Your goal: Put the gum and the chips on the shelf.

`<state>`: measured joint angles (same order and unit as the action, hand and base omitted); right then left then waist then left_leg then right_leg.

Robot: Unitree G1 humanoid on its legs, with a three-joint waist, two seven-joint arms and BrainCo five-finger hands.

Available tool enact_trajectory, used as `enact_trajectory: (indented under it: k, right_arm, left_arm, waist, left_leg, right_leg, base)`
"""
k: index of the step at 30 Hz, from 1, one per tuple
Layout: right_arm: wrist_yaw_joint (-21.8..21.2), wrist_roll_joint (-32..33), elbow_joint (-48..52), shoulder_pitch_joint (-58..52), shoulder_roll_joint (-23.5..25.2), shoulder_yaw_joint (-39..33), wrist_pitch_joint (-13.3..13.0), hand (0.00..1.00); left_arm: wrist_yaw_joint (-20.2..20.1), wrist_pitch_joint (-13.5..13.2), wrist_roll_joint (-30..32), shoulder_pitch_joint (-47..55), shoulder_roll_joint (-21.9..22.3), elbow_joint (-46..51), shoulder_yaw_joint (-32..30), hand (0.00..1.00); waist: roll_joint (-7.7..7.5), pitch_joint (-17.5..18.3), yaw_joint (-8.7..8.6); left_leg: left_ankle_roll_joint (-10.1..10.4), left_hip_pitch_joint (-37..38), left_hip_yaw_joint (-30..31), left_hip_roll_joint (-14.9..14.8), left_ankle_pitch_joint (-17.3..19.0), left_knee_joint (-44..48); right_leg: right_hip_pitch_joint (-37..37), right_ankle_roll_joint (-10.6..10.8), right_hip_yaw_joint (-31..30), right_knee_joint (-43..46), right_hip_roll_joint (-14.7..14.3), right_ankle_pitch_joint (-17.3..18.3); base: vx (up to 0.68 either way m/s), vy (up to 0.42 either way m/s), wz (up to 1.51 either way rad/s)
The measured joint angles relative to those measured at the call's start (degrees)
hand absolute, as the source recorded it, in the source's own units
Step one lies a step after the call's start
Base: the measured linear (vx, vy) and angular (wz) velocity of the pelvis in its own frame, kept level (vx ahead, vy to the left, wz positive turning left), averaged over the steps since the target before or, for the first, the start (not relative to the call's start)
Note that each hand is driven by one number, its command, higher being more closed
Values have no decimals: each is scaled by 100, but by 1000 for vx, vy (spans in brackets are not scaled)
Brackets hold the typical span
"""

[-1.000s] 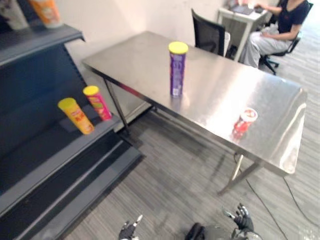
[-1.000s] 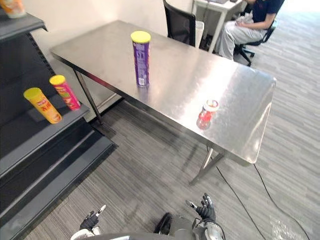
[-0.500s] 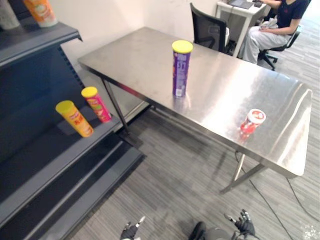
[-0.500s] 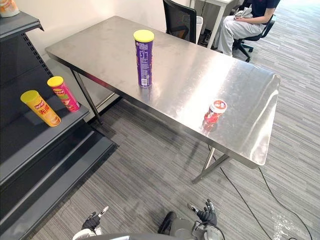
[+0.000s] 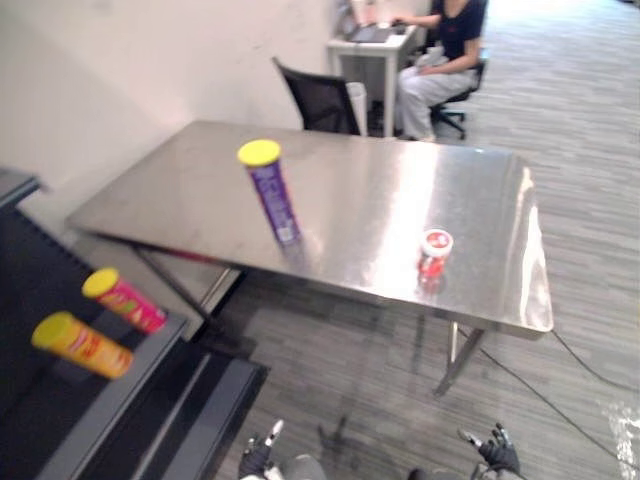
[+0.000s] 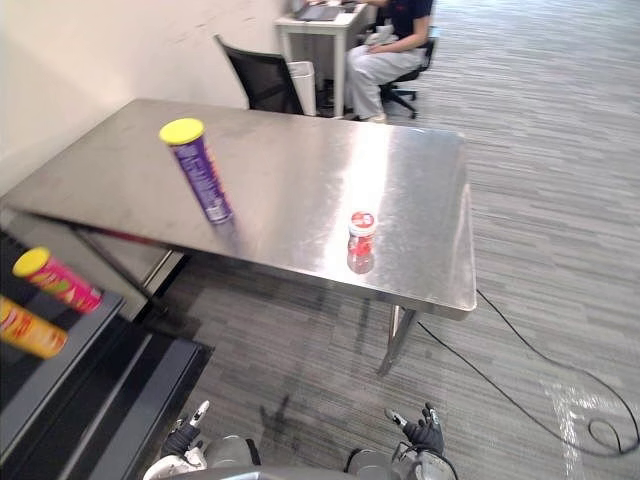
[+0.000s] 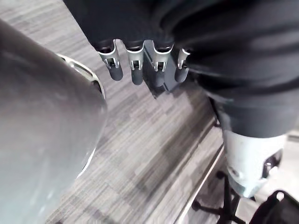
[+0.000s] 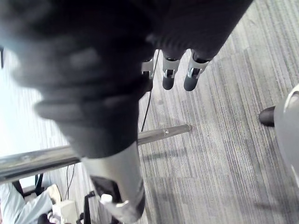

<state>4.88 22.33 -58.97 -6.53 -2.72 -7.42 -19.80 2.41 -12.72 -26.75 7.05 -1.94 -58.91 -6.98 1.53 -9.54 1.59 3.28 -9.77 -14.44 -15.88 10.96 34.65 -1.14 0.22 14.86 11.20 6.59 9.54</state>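
Left hand [image 5: 258,460] and right hand [image 5: 497,452] fingers [image 7: 136,73] loose, empty; chips can [image 5: 271,193] and gum tub [image 5: 434,251] on desk [image 5: 370,190] well beyond them

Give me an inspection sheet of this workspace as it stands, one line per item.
surface: steel table, bare apart from two items.
job's things: purple chips can standing mid-table; red gum tub standing nearer its right front edge; neither on the shelf.
clutter: yellow can and pink can on the shelf.
hands: left hand and right hand low near the floor, open, empty.
cables: nothing seen on the table.
surroundings: black chair behind the table; person seated at a desk beyond.
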Motion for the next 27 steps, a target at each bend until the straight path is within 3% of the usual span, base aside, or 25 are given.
enact_trajectory:
  k: [3, 4, 5, 6, 8, 10, 13, 18, 21, 27]
  right_arm:
    - [-34, 3, 4, 18, -22, 8, -4, 0]
    - [-54, 1, -4, 5, -91, 33, -4, 0]
    - [-54, 5, -62, 13, -92, 56, 6, 0]
    - [-64, 5, -38, -30, -44, 79, 6, 0]
    - [-93, 5, -93, -148, 173, 79, -21, 0]
    - [-98, 3, -288, -145, 237, 58, -53, 0]
    - [-115, 6, -404, -126, 227, -9, -179, 0]
    - [-103, 8, -592, -105, 143, -1, -211, 0]
    - [55, 13, -722, -99, 100, 19, -208, 0]
    - [457, 14, -721, -95, 102, 71, -160, 0]
  left_arm:
    - [45, -83, 61, 5, 29, -32, -1, 0]
    - [130, -83, 61, 34, 81, -59, -2, 0]
    - [190, -66, 63, 39, 80, -87, -11, 0]
    - [215, -44, 73, 34, 28, -124, 7, 0]
    - [246, 14, 177, -30, -227, -254, 154, 0]
    - [245, 90, 291, -33, -291, -287, 239, 0]
    - [234, 90, 289, -47, -292, -405, 416, 0]
    - [238, 90, 294, -47, -303, -510, 693, 0]
    - [241, 86, 316, -53, -279, -610, 727, 0]
    - [350, 60, 330, -67, -285, -604, 701, 0]
  waist:
    - [0, 12, 23]
    - [92, 64, 26]
    - [85, 146, 36]
    - [4, 215, -19]
    - [-321, 388, -63]
    - [-424, 463, -70]
    - [-361, 484, -110]
    - [-256, 616, -135]
    - [-219, 646, -152]
    - [-294, 629, -141]
  left_leg:
    - [127, 151, 604, 327, -171, -1741]
    - [261, 213, 767, 359, -357, -2171]
    - [293, 335, 675, 445, -631, -2107]
    - [278, 351, 613, 557, -611, -2129]
    - [164, 490, 338, 934, -523, -2274]
    - [87, 626, 241, 1132, -486, -2410]
    - [77, 899, 228, 1187, -490, -2616]
    - [89, 1078, 207, 1098, -520, -2877]
    - [167, 1258, 199, 1023, -718, -3256]
    - [209, 1479, 95, 1042, -1216, -4025]
  right_leg:
    - [37, 219, -580, 83, 93, 95]
    - [65, 420, -817, 135, 63, 123]
    - [45, 616, -1068, 128, 130, 103]
    - [9, 669, -1108, 59, 234, 66]
    - [-37, 852, -1088, -185, 643, -50]
    - [-141, 937, -1061, -356, 785, -231]
    - [-337, 862, -1028, -527, 795, -491]
    - [-354, 820, -967, -558, 673, -522]
    - [-390, 788, -886, -674, 565, -556]
    - [-291, 803, -685, -906, 511, -539]
  base:
    - [227, 294, -100]
    - [301, 348, -114]
    - [310, 341, -97]
    - [390, 391, -64]
    - [304, 276, -25]
    - [249, 212, -17]
    - [162, 121, -7]
    - [77, -24, -10]
    - [-12, -80, -10]
    - [-100, -67, -13]
